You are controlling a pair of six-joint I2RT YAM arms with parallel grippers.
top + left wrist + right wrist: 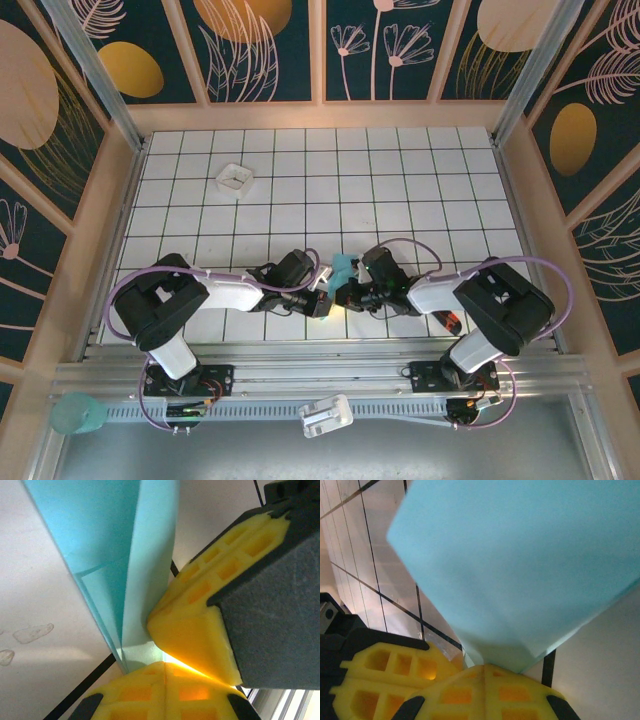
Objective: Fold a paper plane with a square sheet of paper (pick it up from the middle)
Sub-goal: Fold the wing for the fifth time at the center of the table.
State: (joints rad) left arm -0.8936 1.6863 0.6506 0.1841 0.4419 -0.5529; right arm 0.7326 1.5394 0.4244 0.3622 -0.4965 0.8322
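Paper plane (343, 266), folded turquoise with creases showing, is near the front middle of the counter (300, 180), pinched from both sides, left jaws and right jaws both clamped on it, yellow fingertips (190, 640) pretty much right beside each other.

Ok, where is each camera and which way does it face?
Top external: above and behind, looking down on the table; left arm, right arm, left tool and right tool meeting at the paper.
Left wrist: looks along its own shut fingers at the paper; right tool's finger alongside.
Right wrist: looks along its own shut fingers at the paper over the table.
Shared: the paper, in all three.
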